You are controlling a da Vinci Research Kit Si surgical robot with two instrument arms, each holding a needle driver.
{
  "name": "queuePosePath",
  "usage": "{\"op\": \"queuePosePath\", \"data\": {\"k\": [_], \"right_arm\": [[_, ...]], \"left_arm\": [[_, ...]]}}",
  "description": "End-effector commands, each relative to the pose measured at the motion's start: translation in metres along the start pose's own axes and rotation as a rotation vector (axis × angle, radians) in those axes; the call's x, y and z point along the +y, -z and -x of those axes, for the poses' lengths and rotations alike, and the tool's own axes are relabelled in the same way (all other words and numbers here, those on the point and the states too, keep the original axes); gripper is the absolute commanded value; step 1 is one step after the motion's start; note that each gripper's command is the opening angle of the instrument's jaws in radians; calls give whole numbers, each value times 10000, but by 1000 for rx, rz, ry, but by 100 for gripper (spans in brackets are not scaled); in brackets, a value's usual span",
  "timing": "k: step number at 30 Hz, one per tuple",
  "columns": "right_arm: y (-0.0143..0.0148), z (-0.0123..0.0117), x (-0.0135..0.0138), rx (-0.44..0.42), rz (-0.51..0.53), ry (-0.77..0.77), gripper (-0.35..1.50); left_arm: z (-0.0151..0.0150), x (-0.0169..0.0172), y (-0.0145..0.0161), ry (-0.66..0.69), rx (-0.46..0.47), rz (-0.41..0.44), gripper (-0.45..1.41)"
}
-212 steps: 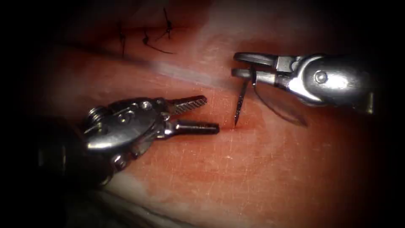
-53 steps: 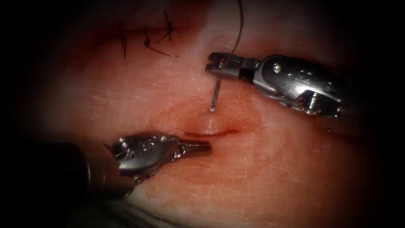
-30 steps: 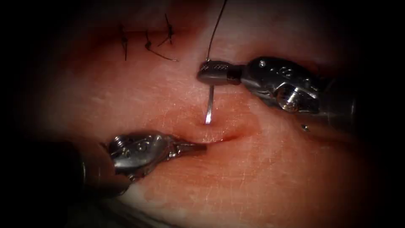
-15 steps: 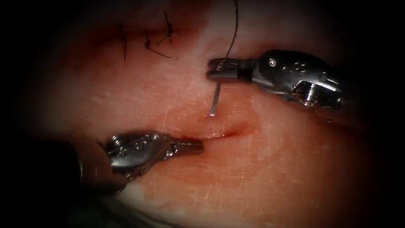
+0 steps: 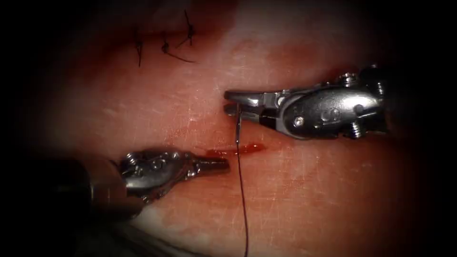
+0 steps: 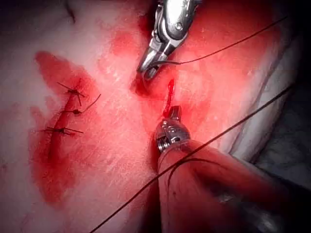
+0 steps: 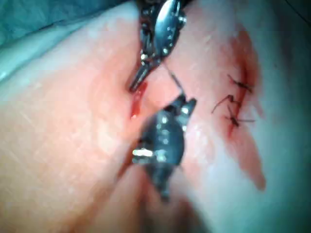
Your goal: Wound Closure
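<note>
The needle (image 5: 238,128) is being gripped away from its rear end by the right tool (image 5: 236,105), thread end toward the cut (image 5: 235,150), tip up by the jaws. The left tool (image 5: 219,164), jaws together and empty, is resting alongside. The thread (image 5: 243,204) could easily get snagged.

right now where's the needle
In the endoscope view the needle hangs from the right pincer, held near its upper end, thread end down toward the cut.
</note>
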Motion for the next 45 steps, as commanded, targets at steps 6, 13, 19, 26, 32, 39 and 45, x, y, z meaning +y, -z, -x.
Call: {"op": "queuePosePath", "data": {"k": [6, 13, 19, 26, 32, 39, 45], "right_arm": [[-16, 36, -40, -21, -59, 35, -35], [-17, 64, -65, -58, -125, -30, -35], [-12, 73, -68, -86, -151, -81, -35], [-1, 54, -31, -67, -69, -127, -35], [1, 28, 5, -46, -19, -148, -35], [2, 13, 35, -34, 3, -176, -35], [1, 18, 36, -32, -6, -176, -35]], "left_arm": [[6, 1, -8, 2, -1, 3, -11], [6, 1, -8, 2, -1, 3, -11], [6, 1, -8, 2, -1, 3, -13], [6, 1, -9, 2, -1, 3, -13], [6, 2, -9, 2, -1, 3, -13], [6, 2, -10, 2, 0, 2, -13], [6, 2, -10, 2, 0, 2, -13]]}}
